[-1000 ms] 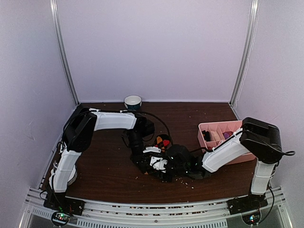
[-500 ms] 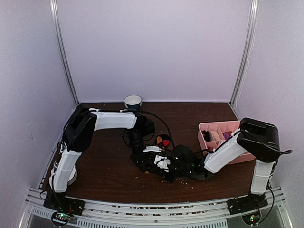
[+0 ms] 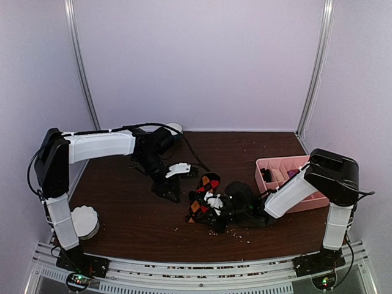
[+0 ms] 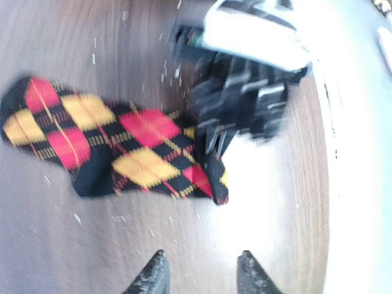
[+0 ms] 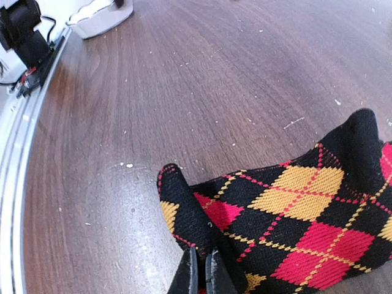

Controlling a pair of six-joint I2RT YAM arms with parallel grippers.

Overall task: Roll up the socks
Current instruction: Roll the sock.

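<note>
The black argyle sock [image 3: 203, 195] with red, orange and yellow diamonds lies spread on the brown table; it also shows in the left wrist view [image 4: 110, 147] and the right wrist view [image 5: 294, 220]. My right gripper [image 3: 215, 206] is shut on the sock's near edge, its fingers pinching a fold of the fabric [image 5: 202, 272]. My left gripper [image 3: 174, 191] is open and empty, a short way left of the sock, fingertips apart over bare wood [image 4: 201, 275]. The purple striped sock is not clearly in view; a small purple item [image 3: 293, 174] lies in the tray.
A pink compartment tray [image 3: 288, 164] stands at the right, behind the right arm. A cup [image 3: 176, 128] at the back wall is mostly hidden by the left arm. A white round dish [image 3: 84, 222] sits at the front left. Crumbs dot the wood.
My left arm has pulled back to the left, away from the sock, with its gripper open. The sock now lies flatter and more exposed. My right gripper has closed on the sock.
</note>
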